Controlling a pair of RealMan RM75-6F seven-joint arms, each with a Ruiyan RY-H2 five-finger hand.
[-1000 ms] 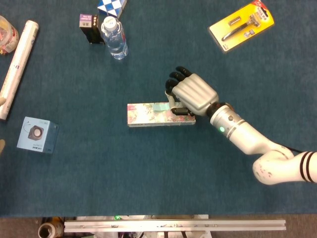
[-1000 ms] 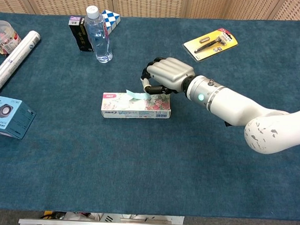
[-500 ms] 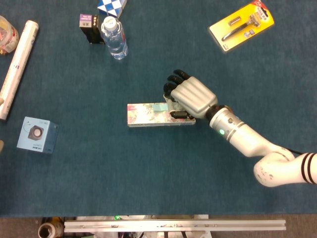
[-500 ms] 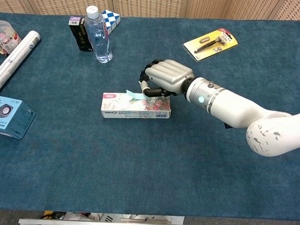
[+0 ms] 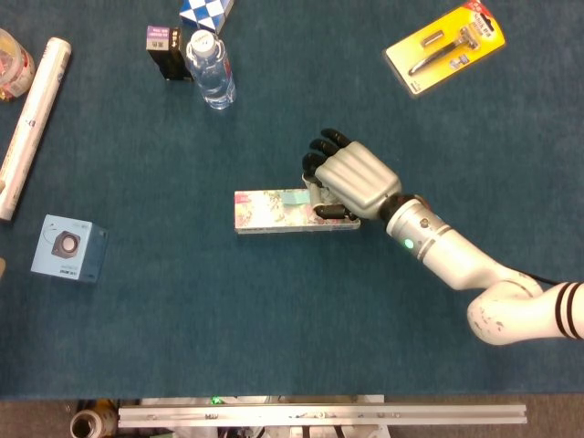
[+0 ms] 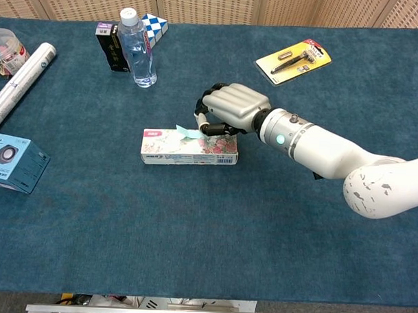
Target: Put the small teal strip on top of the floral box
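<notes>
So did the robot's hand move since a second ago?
Yes, a little. The right hand crept toward the front, across the floral box, which stayed put.

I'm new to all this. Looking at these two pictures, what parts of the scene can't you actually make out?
- Whether the right hand grips the teal strip: its fingers hide the strip's end in both views.
- The floral box: its right end is under the hand in the head view.
- The left hand: only its fingertips show, at the head view's left edge.
- The round container: cut off by the head view's left edge.

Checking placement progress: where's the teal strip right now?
Mid-table in both views, the teal strip lies on the floral box, at the right hand fingertips.
</notes>
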